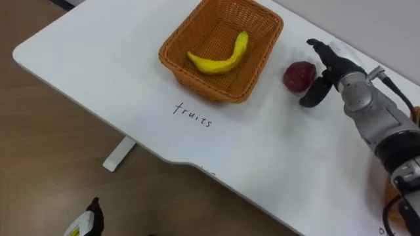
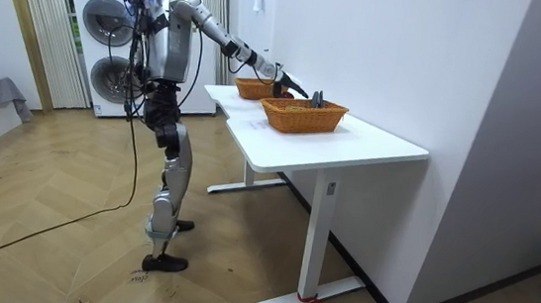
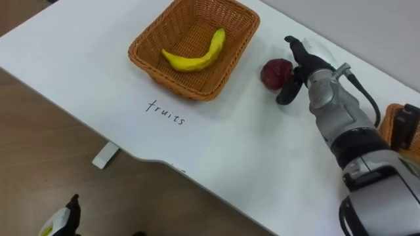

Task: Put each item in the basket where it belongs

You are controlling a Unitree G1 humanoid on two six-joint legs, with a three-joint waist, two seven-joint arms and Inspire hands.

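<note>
Left eye view: a white tabletop (image 1: 295, 164) has a brown woven basket (image 1: 210, 88) near its far side. A yellow banana (image 1: 220, 59) lies inside this basket. A word written in black (image 1: 193, 115) is on the tabletop just in front of the basket. To the right of the basket, a dark red fruit (image 1: 298, 77) sits on the tabletop, not in any basket. The right hand (image 1: 333, 67) is right beside this fruit. The hand is spread wide, with its fingers past the far side of the fruit and its thumb on the near side. The fruit sits in the gap, and the hand has not closed round it. Right eye view: the same things show, and at the right edge there is part of a second brown basket (image 3: 387, 124) with something dark in it. Room view: the robot stands on a wooden floor (image 2: 46, 210) at the long side of the tabletop. Its right arm is stretched out over the tabletop, between the two baskets. Some dark things (image 2: 315, 98) stick up out of the nearer basket. A washing machine (image 2: 113, 32) stands behind the robot.
</note>
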